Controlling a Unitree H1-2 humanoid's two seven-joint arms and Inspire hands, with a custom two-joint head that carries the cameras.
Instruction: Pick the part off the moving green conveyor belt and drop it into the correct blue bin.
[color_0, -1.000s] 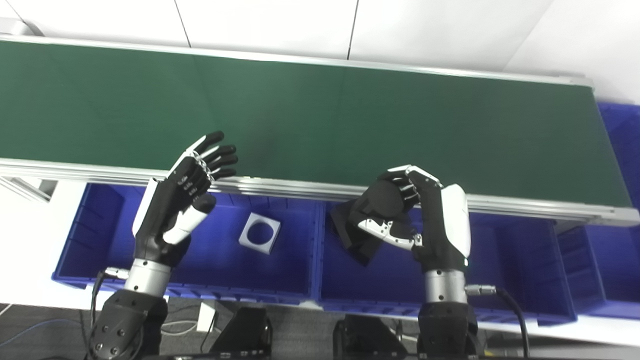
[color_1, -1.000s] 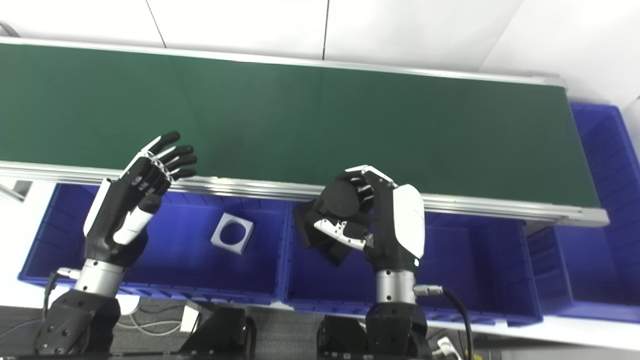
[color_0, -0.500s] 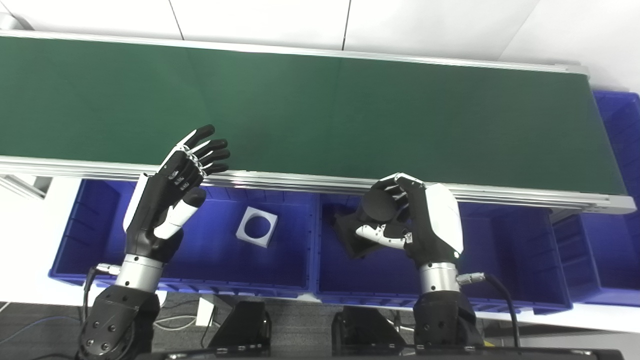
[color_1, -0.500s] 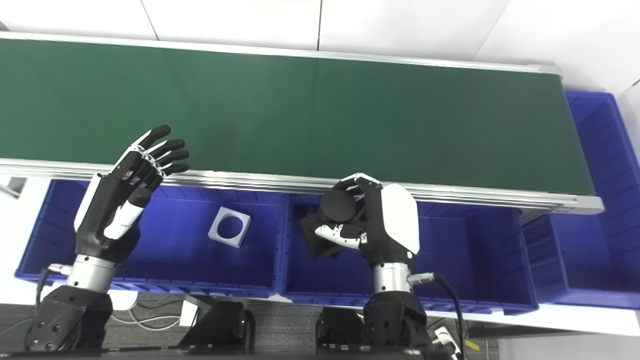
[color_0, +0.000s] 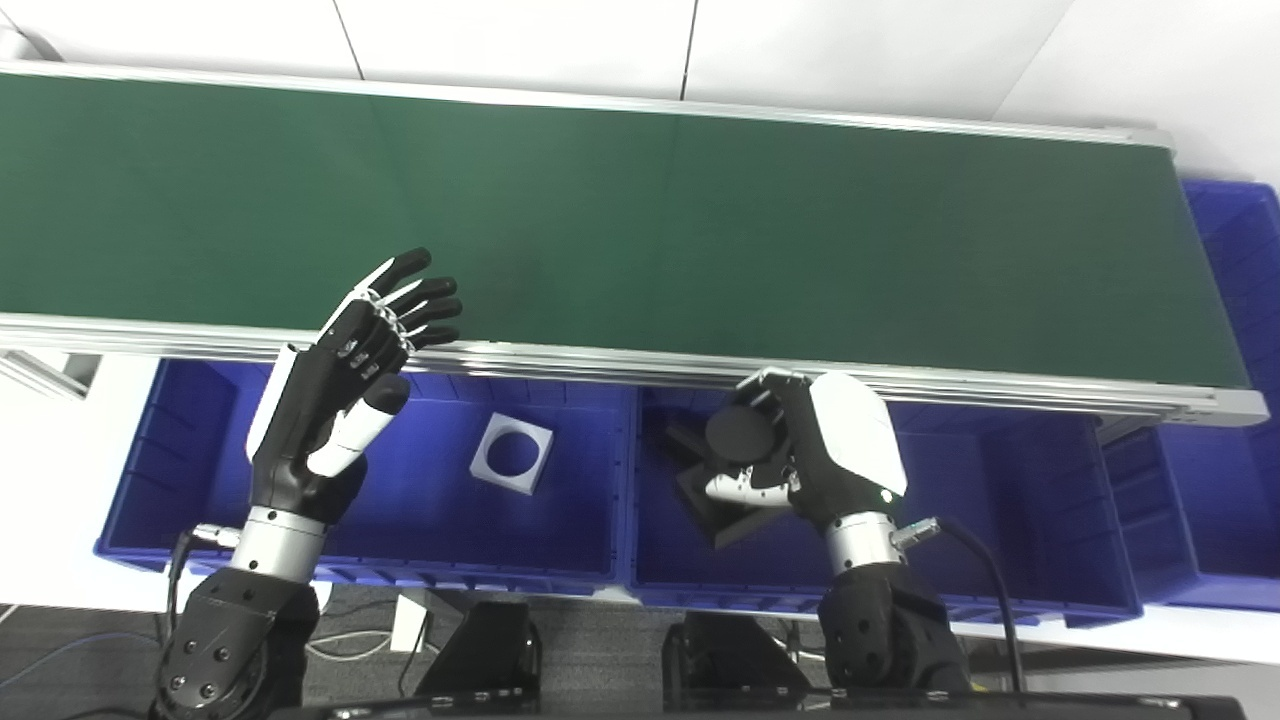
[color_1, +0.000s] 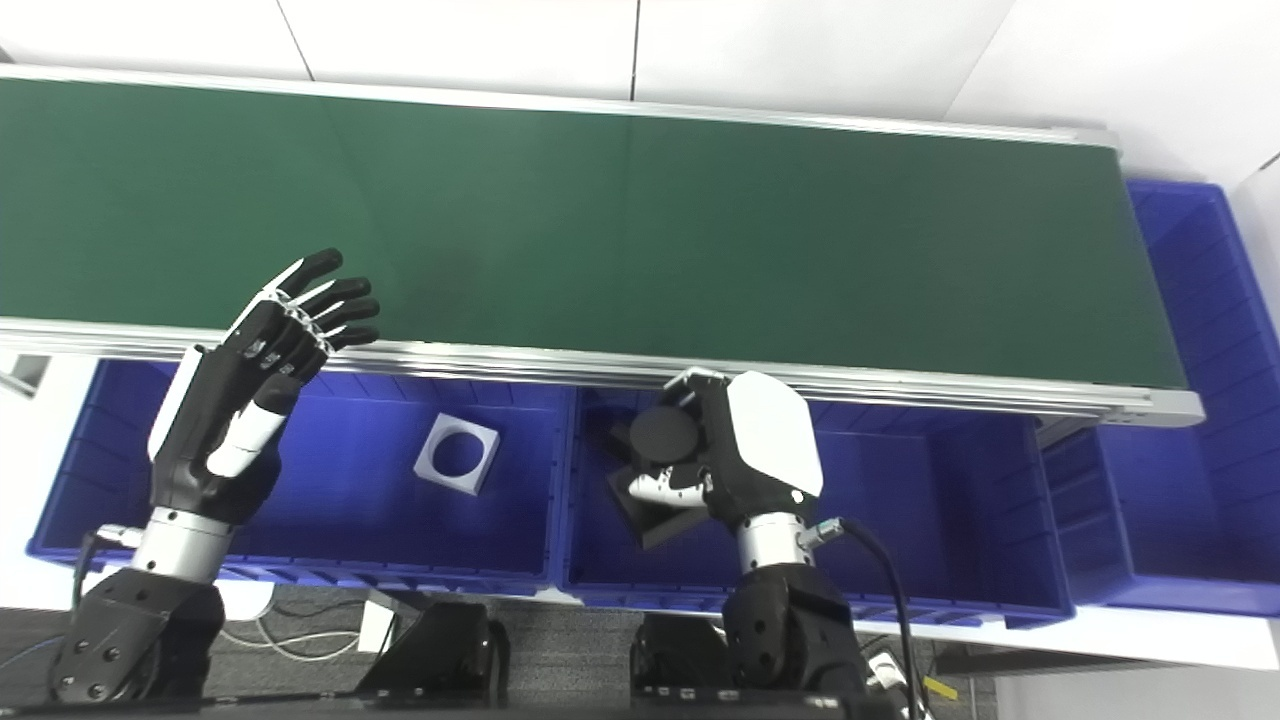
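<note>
We hold the black blocky part with a round black knob (color_0: 722, 478) in our right robot hand (color_0: 800, 460), with the fingers and thumb wrapped around it. The part is low inside the middle blue plastic bin (color_0: 1000, 560), at about 5 o'clock in our view. It is no longer on the long green conveyor belt (color_0: 700, 220), which runs across from 9 o'clock to 3 o'clock and has nothing on it that we can see.

We think we are at the drop step. We cannot tell if the part already touches the bin floor. The next move calls for us to spread the right fingers so the part falls free, then lift the hand up and out without bumping the bin wall.

Our left robot hand (color_0: 345, 385) is empty, with its fingers spread apart, up near the belt's silver edge at about 8 o'clock. Under it sits the left blue plastic bin (color_0: 190, 470), with a white square part with a round hole (color_0: 514, 453) lying inside.
</note>
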